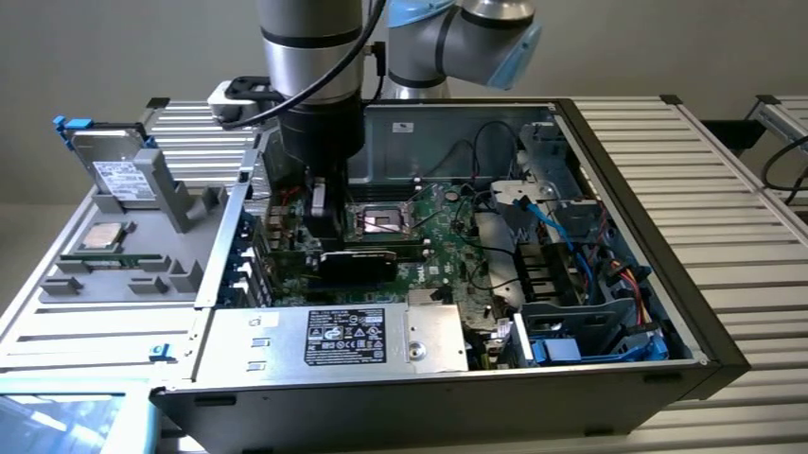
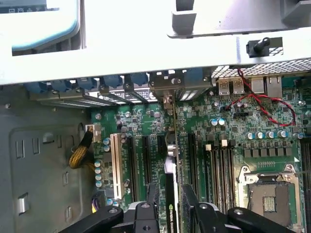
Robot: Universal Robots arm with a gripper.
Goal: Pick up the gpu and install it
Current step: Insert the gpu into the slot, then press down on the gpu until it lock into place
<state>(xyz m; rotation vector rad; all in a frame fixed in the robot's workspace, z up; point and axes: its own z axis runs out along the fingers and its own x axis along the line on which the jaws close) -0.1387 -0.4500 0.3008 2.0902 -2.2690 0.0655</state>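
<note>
GPU seen in the exterior view as a dark, flat card standing on edge over the green motherboard, inside the open computer case, just below the black gripper. Hangs straight down from the silver and black arm, gripper lowered into the case near the wall on the exterior view's left. Open part-way, fingers apart at the card's upper edge. Bare CPU socket just beside the card, toward the exterior view's right. Silver power supply with its black label along the near side of the case. Blue cables and drive bays farther toward the exterior view's right. Grey parts tray outside the case on the exterior view's left, carrying a labelled silver drive and a processor.

GPU seen edge-on in the wrist view, a thin green board running up from between the black fingers toward its metal bracket at the rear wall of the case. Gripper part open, fingers on either side of the card. Card aligned along the black expansion slots of the motherboard, a white slot well to one side. Red wires looped over the board near the rear ports. CPU socket open beyond the memory slots. Whether the card's edge sits fully in a slot: cannot tell.
</note>
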